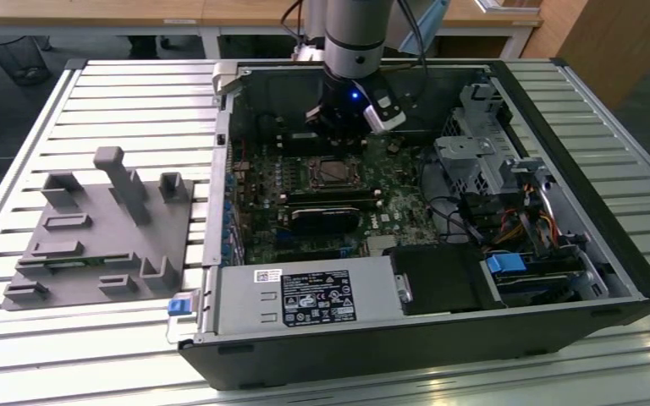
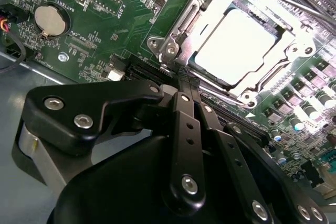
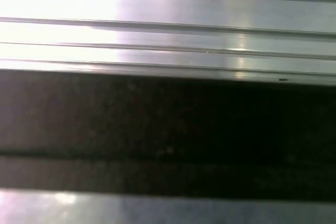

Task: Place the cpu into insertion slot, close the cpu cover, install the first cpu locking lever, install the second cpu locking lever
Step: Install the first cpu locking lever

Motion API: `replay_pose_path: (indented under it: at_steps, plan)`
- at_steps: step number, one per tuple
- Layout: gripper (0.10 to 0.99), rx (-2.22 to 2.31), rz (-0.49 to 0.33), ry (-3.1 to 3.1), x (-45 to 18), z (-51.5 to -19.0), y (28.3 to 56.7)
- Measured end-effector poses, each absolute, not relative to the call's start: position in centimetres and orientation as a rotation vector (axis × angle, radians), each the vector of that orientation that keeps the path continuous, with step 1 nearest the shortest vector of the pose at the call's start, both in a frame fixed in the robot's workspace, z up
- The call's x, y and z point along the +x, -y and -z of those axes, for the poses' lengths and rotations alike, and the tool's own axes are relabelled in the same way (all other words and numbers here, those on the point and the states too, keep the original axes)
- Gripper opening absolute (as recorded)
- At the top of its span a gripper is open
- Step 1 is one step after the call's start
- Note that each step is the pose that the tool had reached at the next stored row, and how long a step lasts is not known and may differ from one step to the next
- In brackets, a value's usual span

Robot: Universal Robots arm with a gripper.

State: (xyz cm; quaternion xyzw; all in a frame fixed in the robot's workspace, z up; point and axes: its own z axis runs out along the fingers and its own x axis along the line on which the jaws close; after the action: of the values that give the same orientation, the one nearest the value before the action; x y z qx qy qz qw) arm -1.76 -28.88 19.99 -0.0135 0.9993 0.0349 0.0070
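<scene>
Cpu (image 2: 233, 45) sits in the insertion slot (image 1: 331, 172) on the green board, silvery face up, cpu cover (image 2: 273, 64) framing it; gripper (image 2: 181, 85) hovers at the socket's edge, fingers pressed together, holding nothing.

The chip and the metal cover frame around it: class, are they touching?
Touching. In the second wrist view the silvery cover frame lies closed over the chip, its window edges sitting on the chip's rim with no gap showing.

arm (image 1: 357, 34): upright, reaching down | tool (image 2: 181, 85): fingers pressed together, pointing downward
</scene>
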Motion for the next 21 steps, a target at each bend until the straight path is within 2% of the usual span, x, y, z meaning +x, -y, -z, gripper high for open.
replay_pose_path:
  at_steps: [7, 21]
  plan:
    - [0.122, -0.043, -0.072, -3.127, -1.75, -19.81, 28.84]
    - [0.122, -0.043, -0.076, -3.126, -1.60, -19.93, 28.43]
